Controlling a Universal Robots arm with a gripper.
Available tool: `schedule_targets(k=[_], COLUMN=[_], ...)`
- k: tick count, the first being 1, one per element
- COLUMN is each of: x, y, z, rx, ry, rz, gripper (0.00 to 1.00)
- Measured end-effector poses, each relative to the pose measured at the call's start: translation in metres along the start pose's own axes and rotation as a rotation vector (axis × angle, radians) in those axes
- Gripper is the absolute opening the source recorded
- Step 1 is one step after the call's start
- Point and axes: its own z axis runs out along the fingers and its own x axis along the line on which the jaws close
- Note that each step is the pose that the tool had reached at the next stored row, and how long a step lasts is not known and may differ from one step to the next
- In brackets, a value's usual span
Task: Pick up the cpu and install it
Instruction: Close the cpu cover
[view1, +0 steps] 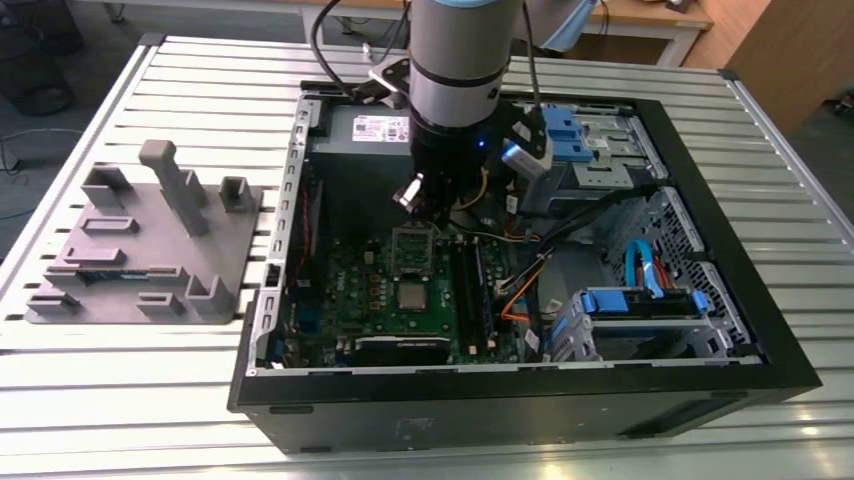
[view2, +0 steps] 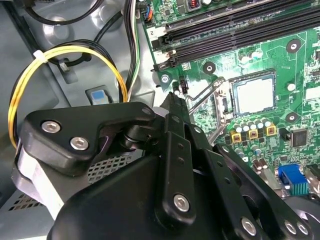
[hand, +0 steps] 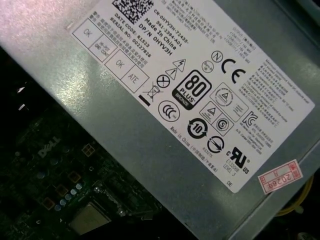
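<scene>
Already seated, the cpu (view2: 255, 95) lies in the motherboard (view1: 400, 290) socket inside the open computer case (view1: 747, 330).
Just above and beside it hangs the claw (view1: 416, 200), its fingers pressed together.

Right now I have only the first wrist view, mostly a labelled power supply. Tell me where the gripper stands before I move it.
Observer: In the exterior view the gripper hangs inside the open computer case, over the motherboard and beside the power supply.
Operator: Give me the cpu relative to it.
Observer: The cpu lies in the board's socket, apart from the gripper and farther from the power supply.
Operator: Report anything outside the case.
Observer: A grey plastic fixture stands on the slatted table at the exterior view's left.
</scene>
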Motion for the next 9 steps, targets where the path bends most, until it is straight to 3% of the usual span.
schedule_targets(k=[9], x=[0.0005], y=[-0.0007], z=[-0.0040], rx=[-0.0004], ry=[-0.0002], rz=[-0.005], gripper=[0.11])
